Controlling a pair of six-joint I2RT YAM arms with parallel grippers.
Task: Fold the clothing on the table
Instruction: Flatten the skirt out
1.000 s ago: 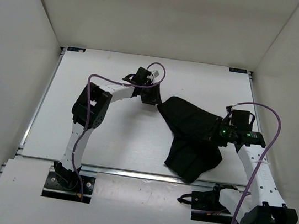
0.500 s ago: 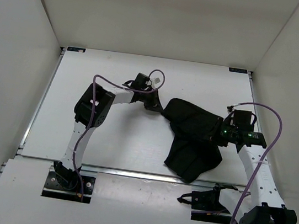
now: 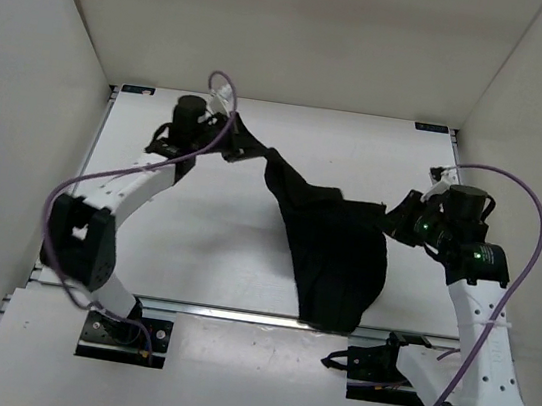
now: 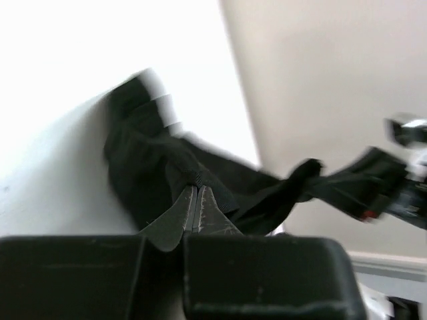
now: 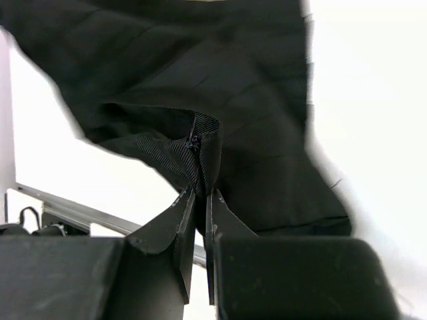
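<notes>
Top external view. My left gripper (image 3: 237,146) reaches over the far left part of the table (image 3: 195,243). Its fingers are pressed together on one end of the black clothing (image 3: 330,247). My right gripper (image 3: 397,221), at the right side of the table, is likewise pinched onto the opposite end. The clothing spans the two grips as a narrow band, widens toward the middle, and hangs as a broad lobe that reaches the table's near edge. Whether that lobe rests on the tabletop cannot be told from here. A purple cable (image 3: 81,187) loops along each of my arms.

Left wrist view. My left gripper (image 4: 197,198) shows its two fingertips closed tip to tip, with a fold of the clothing (image 4: 143,160) caught between them. From the pinch the fabric runs right as a twisted strand toward my blurred right arm (image 4: 393,190), with a beige wall (image 4: 320,73) behind it.

Right wrist view. My right gripper (image 5: 198,195) has its fingers drawn nearly together, clamping a ribbed, doubled edge of the clothing (image 5: 233,73). The fabric spreads above and behind the fingertips, wrinkled, over the white table (image 5: 373,100). A metal rail (image 5: 80,212) crosses the lower left.
</notes>
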